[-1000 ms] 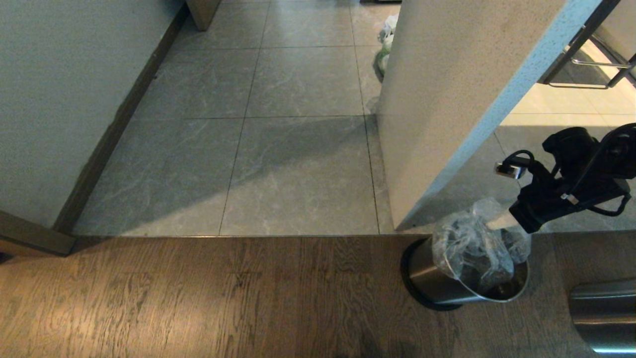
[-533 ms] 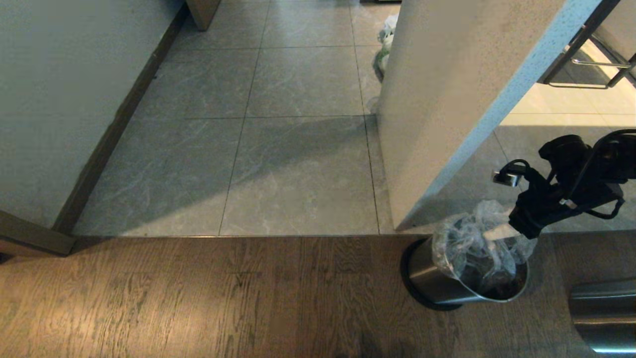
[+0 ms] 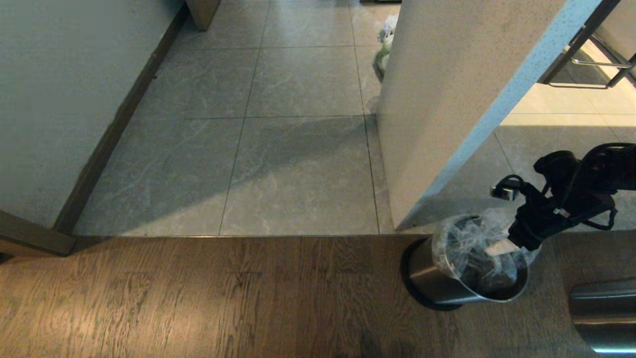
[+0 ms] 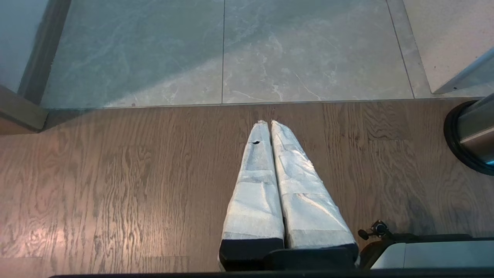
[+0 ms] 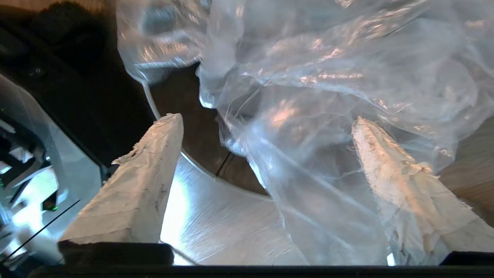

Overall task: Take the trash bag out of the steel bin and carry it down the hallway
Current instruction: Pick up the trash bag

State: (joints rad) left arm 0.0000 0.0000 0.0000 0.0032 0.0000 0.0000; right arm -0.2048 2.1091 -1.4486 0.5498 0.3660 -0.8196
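Wood floor at tile threshold: steel bin holds the crinkled trash bag, right gripper down at its mouth, jaws spread astride the plastic; left gripper parked over floor, jaws pressed together.

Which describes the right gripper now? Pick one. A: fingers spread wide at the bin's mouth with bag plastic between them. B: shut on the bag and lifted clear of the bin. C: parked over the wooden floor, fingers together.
A: in the right wrist view the right gripper stands wide open, the trash bag bunched between its fingers above the steel bin.
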